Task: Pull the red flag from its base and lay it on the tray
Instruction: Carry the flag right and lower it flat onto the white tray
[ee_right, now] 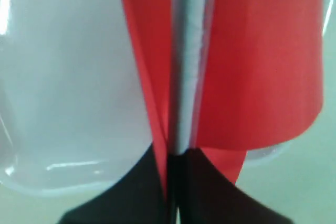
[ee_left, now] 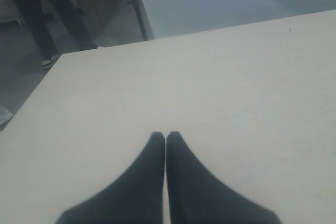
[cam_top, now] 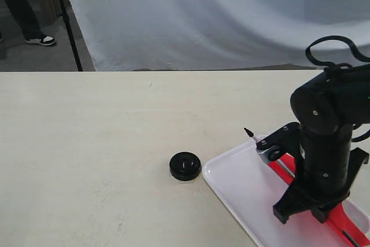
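Right gripper (ee_right: pixel 172 156) pinches the red flag (ee_right: pixel 252 66), tray (cam_top: pixel 243 183) directly beneath it; best to lower it flat, then open gently.

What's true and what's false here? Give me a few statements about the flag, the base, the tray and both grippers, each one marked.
1. The red flag stands in the base. False: it is off the base and over the tray.
2. The base sits on the table, outside the tray. True.
3. The right gripper is shut on the flag's pole. True.
4. The left gripper holds the base. False: it is shut on nothing, over bare table.
5. The base lies inside the tray. False: it is beside the tray's rim.
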